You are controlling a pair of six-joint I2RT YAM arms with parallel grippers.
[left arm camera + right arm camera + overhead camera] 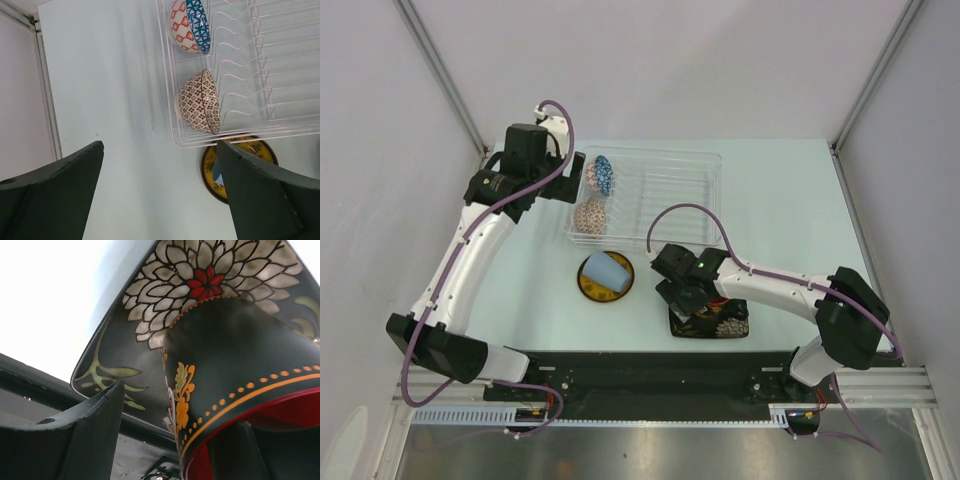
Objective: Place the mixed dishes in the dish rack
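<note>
While the left gripper [160, 145] hangs wide open, empty, beside the clear plastic dish rack [705, 165] holding the blue patterned bowl [603, 174] and beige patterned bowl [590, 215], the pale blue cup [607, 270] lies on the small yellow round plate [588, 290]; the right gripper [172, 415], half open, straddles the wall of the red-inside dark mug [240, 350] on the black floral square plate [150, 315], not yet clamped; next, probably: pinch firmly, lift straight
</note>
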